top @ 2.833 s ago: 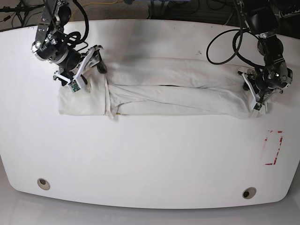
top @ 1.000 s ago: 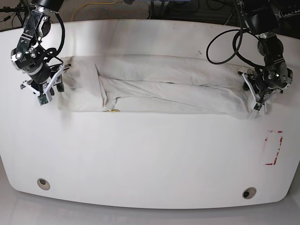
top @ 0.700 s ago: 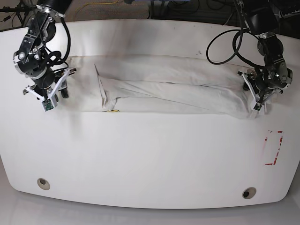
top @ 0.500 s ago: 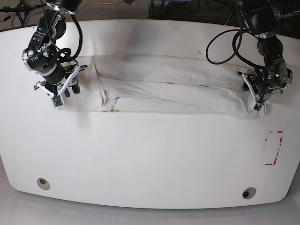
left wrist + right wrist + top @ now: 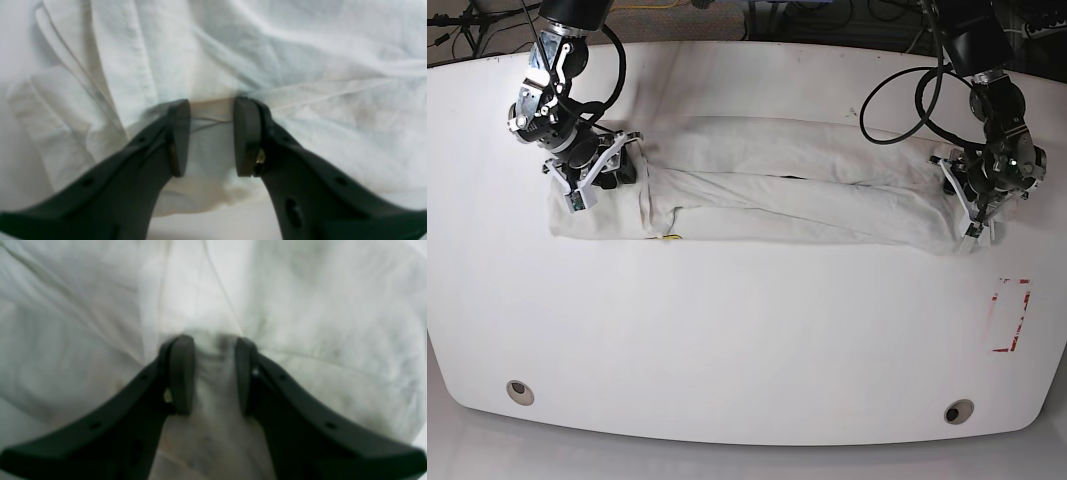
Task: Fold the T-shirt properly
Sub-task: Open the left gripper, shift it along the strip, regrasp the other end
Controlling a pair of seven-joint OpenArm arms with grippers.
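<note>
The off-white T-shirt point(image 5: 807, 190) lies as a long, wrinkled band across the far half of the white table point(image 5: 747, 330). A speck of yellow print point(image 5: 667, 237) peeks out at its front edge. My left gripper point(image 5: 975, 210) sits at the band's right end in the base view. In the left wrist view its jaws point(image 5: 211, 133) are part open over the T-shirt point(image 5: 300, 66). My right gripper point(image 5: 592, 180) is over the band's left end. In the right wrist view its jaws point(image 5: 215, 373) stand apart over the T-shirt point(image 5: 317, 323).
A red rectangular marking point(image 5: 1010, 315) is on the table at the right, in front of the left arm. Two round holes point(image 5: 519, 391) point(image 5: 958, 411) sit near the front edge. Cables hang behind the table's far edge.
My right gripper has moved rightward in the base view, from beyond the shirt's left end to over it. The left arm has held still.
</note>
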